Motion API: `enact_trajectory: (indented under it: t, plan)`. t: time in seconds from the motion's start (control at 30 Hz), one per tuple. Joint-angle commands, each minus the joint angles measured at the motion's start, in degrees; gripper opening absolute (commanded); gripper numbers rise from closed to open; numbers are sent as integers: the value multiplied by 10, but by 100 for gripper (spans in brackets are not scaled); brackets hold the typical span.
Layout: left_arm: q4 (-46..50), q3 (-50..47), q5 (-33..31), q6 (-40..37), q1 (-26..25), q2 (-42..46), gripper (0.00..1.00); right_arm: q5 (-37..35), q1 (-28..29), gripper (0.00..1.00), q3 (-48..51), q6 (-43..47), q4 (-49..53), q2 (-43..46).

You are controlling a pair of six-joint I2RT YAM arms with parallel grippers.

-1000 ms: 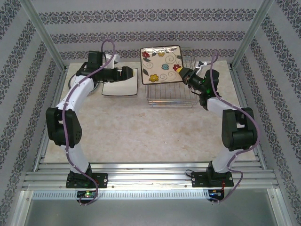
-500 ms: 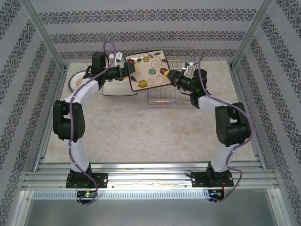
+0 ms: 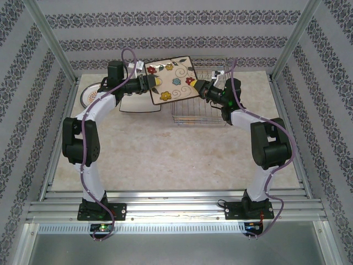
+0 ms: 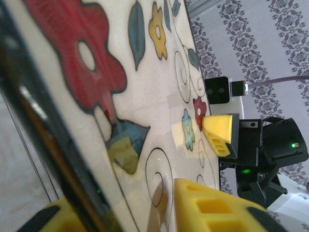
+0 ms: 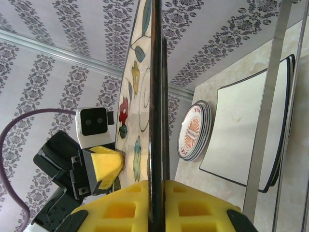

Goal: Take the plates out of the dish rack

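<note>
Plate (image 3: 172, 87) tilts, seemingly pinched by right tool, left tool (image 3: 156, 83) closing on it.

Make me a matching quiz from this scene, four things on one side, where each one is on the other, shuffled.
1 flowered square plate
2 round plates
3 plain square plate
4 dish rack

A stacked at the far left
B held up by the right hand, the left hand closing on it
C standing right of the plain plate
D flat beside the round stack

Pairs: 1-B, 2-A, 3-D, 4-C

The flowered plate (image 3: 172, 87) looks glossy and glazed, the dish rack (image 3: 201, 113) shiny metal wire.
</note>
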State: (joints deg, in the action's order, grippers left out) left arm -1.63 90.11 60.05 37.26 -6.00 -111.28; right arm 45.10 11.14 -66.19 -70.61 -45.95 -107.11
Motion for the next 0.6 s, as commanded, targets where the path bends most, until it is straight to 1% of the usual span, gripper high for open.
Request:
enact_trajectory:
  t: [0.0, 0.1, 0.2, 0.23, 0.27, 0.33, 0.37, 0.4, 0.47, 0.5, 0.53, 0.57]
  plan:
    - [-16, 5, 19, -5, -3, -9, 15, 13, 6, 0, -44, -16, -94, 17]
    - [-14, 8, 20, -3, -2, -9, 1, 19, 9, 0, -46, -11, -86, 16]
    - [-20, 6, 21, 1, -2, -8, 0, 15, 10, 0, -46, -1, -67, 17]
    - [-26, 5, 21, 5, -2, -7, 0, 11, 9, 3, -46, 6, -54, 19]
    - [-36, 3, 22, 11, -2, -6, 0, 4, 8, 13, -46, 13, -36, 21]
    - [-58, -2, 17, 33, -1, -5, 0, -5, 7, 18, -52, 37, 10, 25]
    - [-69, -4, 13, 45, 0, -4, 0, -13, 6, 25, -56, 48, 37, 28]
    - [-76, -3, 8, 56, 0, -3, 0, -19, 6, 28, -63, 67, 76, 31]
    - [-77, 4, -3, 72, 2, -5, 0, -35, 7, 43, -83, 112, 164, 37]
    - [-79, 6, -9, 77, 3, -5, 0, -41, 8, 48, -92, 131, 195, 38]
    - [-83, 8, -14, 86, 4, -7, 0, -48, 8, 55, -99, 145, 221, 41]
    - [-96, 8, -17, 98, 6, -6, 0, -52, 7, 57, -105, 152, 240, 40]
